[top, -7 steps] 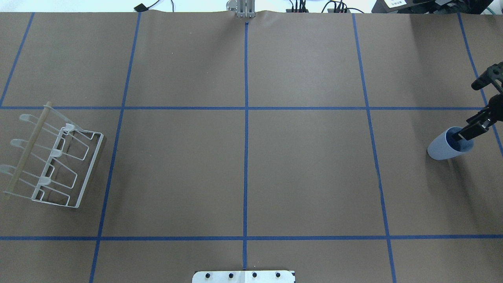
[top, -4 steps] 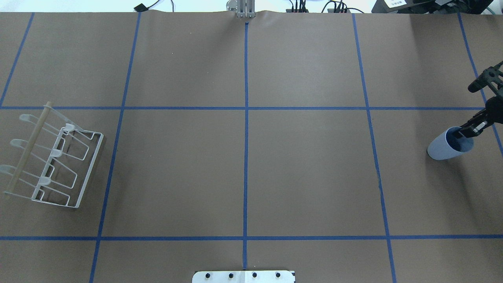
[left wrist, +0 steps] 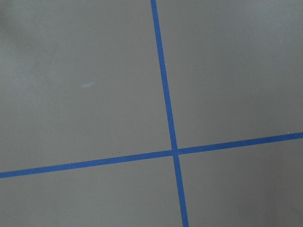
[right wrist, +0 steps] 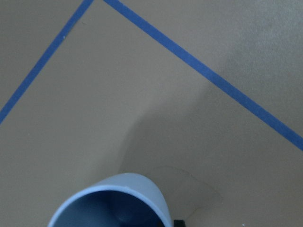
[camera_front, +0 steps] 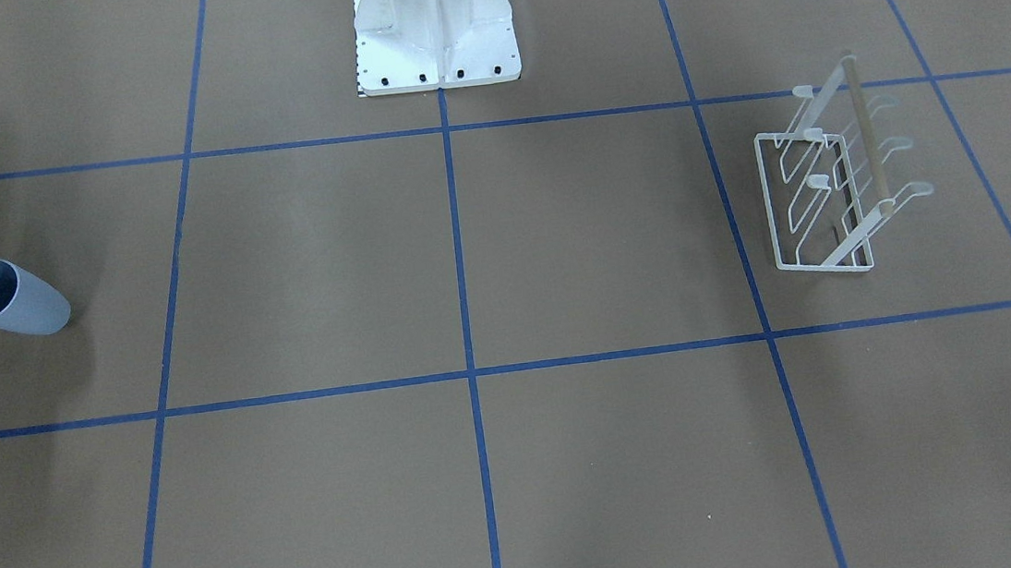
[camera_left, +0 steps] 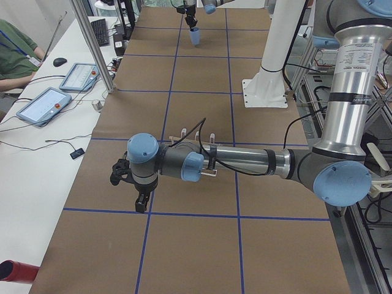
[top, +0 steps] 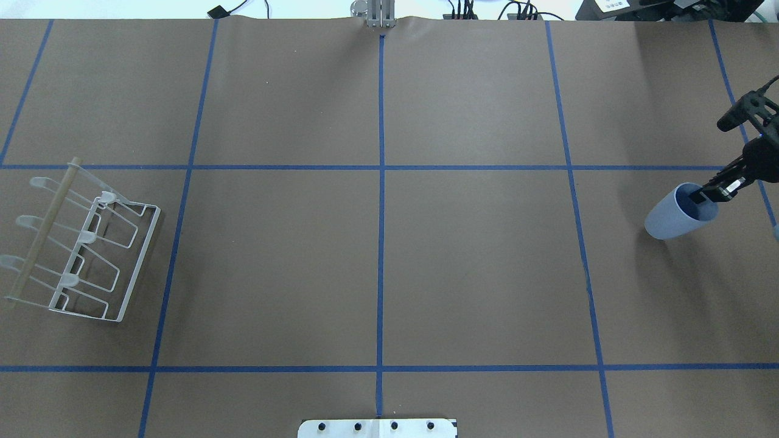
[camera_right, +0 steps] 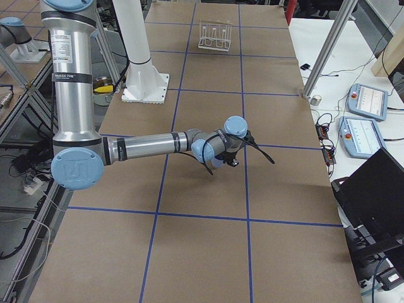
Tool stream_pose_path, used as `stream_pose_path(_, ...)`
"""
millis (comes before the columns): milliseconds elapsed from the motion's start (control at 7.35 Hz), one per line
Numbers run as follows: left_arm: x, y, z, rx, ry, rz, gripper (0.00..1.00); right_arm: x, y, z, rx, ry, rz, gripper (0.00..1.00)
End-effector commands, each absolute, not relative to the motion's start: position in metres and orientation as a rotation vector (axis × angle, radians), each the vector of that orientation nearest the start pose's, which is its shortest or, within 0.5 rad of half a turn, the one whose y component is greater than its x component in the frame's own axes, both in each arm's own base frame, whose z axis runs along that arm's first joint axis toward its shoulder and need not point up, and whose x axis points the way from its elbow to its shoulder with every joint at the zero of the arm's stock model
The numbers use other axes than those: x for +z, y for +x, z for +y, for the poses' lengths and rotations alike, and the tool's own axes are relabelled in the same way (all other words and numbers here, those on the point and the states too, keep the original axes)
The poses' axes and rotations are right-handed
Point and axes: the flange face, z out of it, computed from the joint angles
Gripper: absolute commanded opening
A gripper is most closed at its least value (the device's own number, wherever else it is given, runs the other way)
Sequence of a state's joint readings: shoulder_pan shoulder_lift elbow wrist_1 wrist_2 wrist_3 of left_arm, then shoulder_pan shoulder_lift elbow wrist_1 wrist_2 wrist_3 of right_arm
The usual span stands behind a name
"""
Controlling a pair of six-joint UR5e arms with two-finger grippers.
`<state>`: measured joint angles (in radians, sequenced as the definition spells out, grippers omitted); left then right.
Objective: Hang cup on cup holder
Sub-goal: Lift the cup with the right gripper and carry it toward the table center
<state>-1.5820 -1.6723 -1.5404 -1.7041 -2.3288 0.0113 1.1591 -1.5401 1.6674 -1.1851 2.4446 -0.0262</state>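
The cup (top: pixel 672 219) is held tilted close to the right edge of the surface (top: pixel 377 267). Its mouth is turned toward the right gripper (top: pixel 706 196), whose jaws are closed on the rim with one finger inside. The cup holder (top: pixel 85 243) is set well apart from it, close to the left edge, with its wooden bar (top: pixel 42 234) on the outer side. Between the two a wide stretch of brown paper is spread, marked into squares by blue tape lines (top: pixel 380 182). The left gripper (camera_left: pixel 141 201) is seen only from the side, hung over the left end of the surface; whether its jaws are open cannot be told. Beyond the far edge, tablets (camera_left: pixel 46 104) are laid on a white desk (camera_left: pixel 24 159) and a metal post (camera_left: pixel 92 46) is stood at the middle of that edge.
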Motion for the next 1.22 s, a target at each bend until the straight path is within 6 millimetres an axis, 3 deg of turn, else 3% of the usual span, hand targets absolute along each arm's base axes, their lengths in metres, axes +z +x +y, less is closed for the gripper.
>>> stream_pose_path(0, 0.577, -0.065, -0.568, 0.104, 0.251, 0.753, 0.99, 0.458, -0.165, -0.522, -0.444, 0.332, -1.012, 0.00)
stream_pose_path(272, 0.524, -0.056, -0.595, 0.106, 0.360, 0.764, 0.99, 0.375, -0.169, -0.525, -0.277, 0.340, -1.084, 0.00)
stream_pose_path(544, 0.482, -0.032, -0.599, -0.018, 0.531, 0.857, 0.98, 0.313, -0.163, -0.512, -0.134, 0.336, -1.156, 0.00)
stream_pose_path(680, 0.462, -0.015, -0.594, -0.078, 0.581, 0.952, 0.98, 0.294, -0.159, -0.503, -0.070, 0.367, -1.236, 0.00)
stream_pose_path(952, 0.421, 0.053, -0.575, -0.175, 0.548, 1.215, 0.98, 0.272, -0.170, -0.478, 0.105, 0.329, -1.459, 0.00)
stream_pose_path(1088, 0.383, 0.081, -0.577, -0.247, 0.493, 1.344, 0.98, 0.263, -0.178, -0.464, 0.138, 0.274, -1.552, 0.00)
